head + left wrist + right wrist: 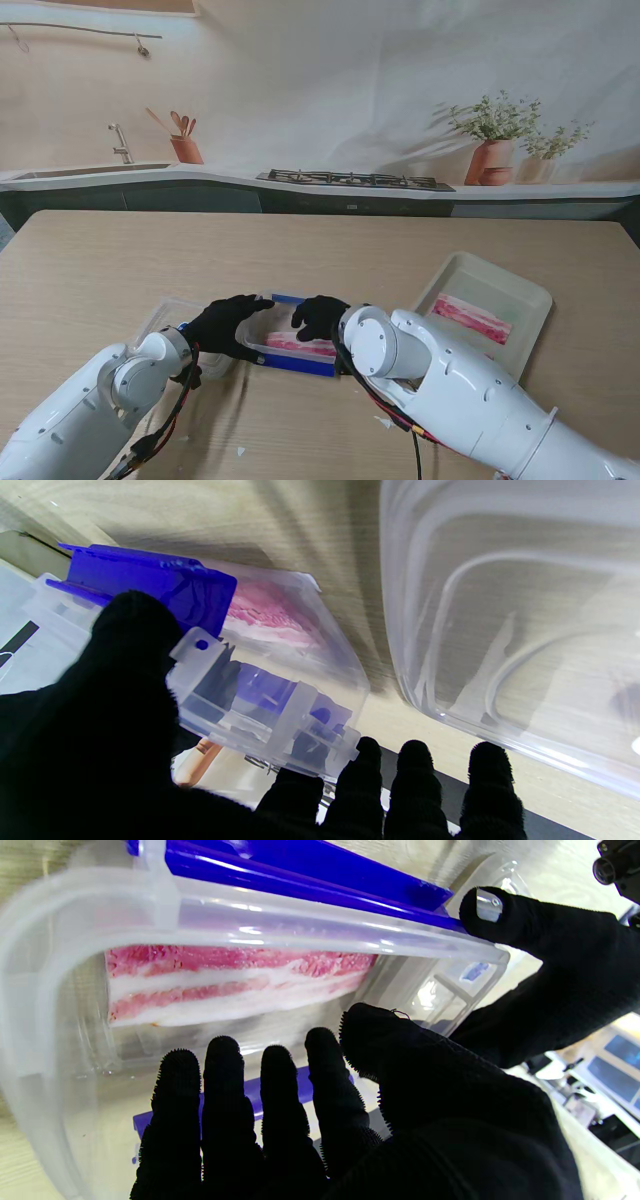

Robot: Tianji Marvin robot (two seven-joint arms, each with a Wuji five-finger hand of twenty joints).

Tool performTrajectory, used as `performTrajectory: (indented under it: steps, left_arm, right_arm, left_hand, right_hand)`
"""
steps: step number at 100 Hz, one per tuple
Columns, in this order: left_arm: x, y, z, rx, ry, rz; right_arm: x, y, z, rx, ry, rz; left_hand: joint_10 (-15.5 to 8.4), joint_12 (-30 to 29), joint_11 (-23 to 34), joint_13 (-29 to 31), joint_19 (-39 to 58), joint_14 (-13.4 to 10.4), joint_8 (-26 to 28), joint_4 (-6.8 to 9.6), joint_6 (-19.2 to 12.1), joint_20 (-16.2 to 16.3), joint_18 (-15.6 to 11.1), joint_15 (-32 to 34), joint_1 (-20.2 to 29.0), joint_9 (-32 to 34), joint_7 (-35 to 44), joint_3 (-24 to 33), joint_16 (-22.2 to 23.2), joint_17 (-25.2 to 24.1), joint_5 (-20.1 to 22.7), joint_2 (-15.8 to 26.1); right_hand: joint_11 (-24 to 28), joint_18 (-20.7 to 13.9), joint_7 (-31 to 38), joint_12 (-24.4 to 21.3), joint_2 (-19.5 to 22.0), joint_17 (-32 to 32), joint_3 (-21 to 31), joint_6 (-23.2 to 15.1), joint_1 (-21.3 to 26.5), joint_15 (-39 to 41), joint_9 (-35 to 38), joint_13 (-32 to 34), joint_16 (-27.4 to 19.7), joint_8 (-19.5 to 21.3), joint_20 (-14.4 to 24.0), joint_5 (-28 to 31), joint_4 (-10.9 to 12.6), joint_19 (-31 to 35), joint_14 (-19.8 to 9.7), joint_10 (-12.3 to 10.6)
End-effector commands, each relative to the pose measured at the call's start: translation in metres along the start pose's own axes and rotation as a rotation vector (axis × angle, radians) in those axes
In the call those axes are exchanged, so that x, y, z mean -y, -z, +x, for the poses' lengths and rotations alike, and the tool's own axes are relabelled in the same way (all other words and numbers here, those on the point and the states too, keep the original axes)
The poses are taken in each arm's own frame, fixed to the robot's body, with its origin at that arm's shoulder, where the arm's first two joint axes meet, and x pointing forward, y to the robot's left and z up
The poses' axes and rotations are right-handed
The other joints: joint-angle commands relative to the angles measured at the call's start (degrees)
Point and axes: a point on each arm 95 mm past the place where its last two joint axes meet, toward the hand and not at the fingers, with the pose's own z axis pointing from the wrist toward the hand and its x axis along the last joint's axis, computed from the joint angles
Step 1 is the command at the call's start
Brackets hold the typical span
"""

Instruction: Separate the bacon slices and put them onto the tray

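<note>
With the left hand (pixel 222 325) gripping the box (pixel 300 358) by its left end, the right hand (pixel 320 316), fingers spread and empty, should pinch only the top bacon (pixel 300 345) slice for the far-right tray (pixel 527 298).

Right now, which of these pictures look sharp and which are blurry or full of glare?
The stand view is evenly lit and sharp; the bacon slice on the tray reads clearly. The left wrist view is soft: the clear lid up close is smeared and washed out. The right wrist view shows the bacon crisply, with glare streaks along the container rim.
</note>
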Motion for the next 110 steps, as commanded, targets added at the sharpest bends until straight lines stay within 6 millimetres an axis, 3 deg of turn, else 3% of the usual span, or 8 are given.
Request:
performTrajectory:
  steps: [1,36,51,79,110]
  left_arm:
    - [-0.0082,0.0017,-0.0012,0.009,0.003,-0.03]
    - [-0.0084,0.0018,-0.0015,0.01,0.003,-0.029]
    - [-0.0085,0.0018,-0.0017,0.01,0.005,-0.028]
    - [-0.0088,0.0015,-0.0015,0.009,0.007,-0.029]
    - [-0.0085,0.0015,-0.0016,0.009,0.007,-0.028]
  right_arm:
    - [0.0057,-0.0035,0.0055,-0.007,0.007,0.027]
    - [0.0124,-0.0114,0.0051,0.02,0.0,0.065]
    - [0.0127,-0.0127,0.0047,0.032,-0.021,0.084]
    - [0.0108,-0.0118,0.0059,0.048,-0.05,0.103]
    - [0.007,-0.0108,0.009,0.051,-0.078,0.115]
  left_hand:
    - [-4.1,-0.1,1.3,-1.5,0.9,-0.9,0.3,0.99,3.2,0.2,-0.5,0.2,2.8,0.4,1.6,2.8,-0.2,-0.2,1.4,0.9]
    - [-4.1,-0.1,1.3,-1.5,0.9,-0.9,0.3,0.99,3.2,0.1,-0.5,0.1,2.8,0.3,1.6,2.9,-0.2,-0.2,1.4,0.9]
    - [-4.0,-0.1,1.2,-1.5,0.8,-0.9,0.3,0.98,3.3,0.0,-0.5,0.1,2.7,0.3,1.5,2.8,-0.2,-0.3,1.4,0.9]
    - [-4.1,-0.1,1.2,-1.5,0.7,-0.9,0.3,1.0,3.3,0.0,-0.4,0.1,2.6,0.3,1.5,2.7,-0.2,-0.3,1.4,1.0]
    - [-4.1,-0.1,1.3,-1.5,0.5,-0.9,0.3,1.03,3.3,0.0,-0.3,0.1,2.7,0.4,1.4,2.7,-0.2,-0.4,1.5,0.9]
  right_hand:
    - [-1.0,-1.0,-0.7,-0.7,0.4,-0.7,0.8,1.1,0.8,-0.8,-1.8,-1.9,-0.7,-0.6,-1.7,-1.4,2.1,-0.8,0.9,1.5]
    - [-1.6,0.2,-0.5,-1.1,0.7,0.0,0.5,1.0,0.7,0.0,0.0,-0.5,-0.5,-1.1,-1.6,-1.9,2.2,0.2,2.2,2.8]
    - [0.3,2.8,0.0,-0.3,1.1,3.2,0.3,0.6,0.6,3.5,6.5,5.8,0.9,-1.3,0.2,-2.2,2.3,3.6,3.6,3.8]
    - [7.3,4.5,1.3,3.1,0.7,6.5,0.8,2.6,0.5,11.2,13.5,13.4,4.4,-2.0,2.9,-0.8,2.2,8.2,3.9,3.3]
    - [14.8,4.9,2.2,6.1,0.5,7.4,1.0,3.4,0.5,21.0,15.5,16.0,8.7,-2.9,6.2,0.3,2.1,12.4,4.0,2.7]
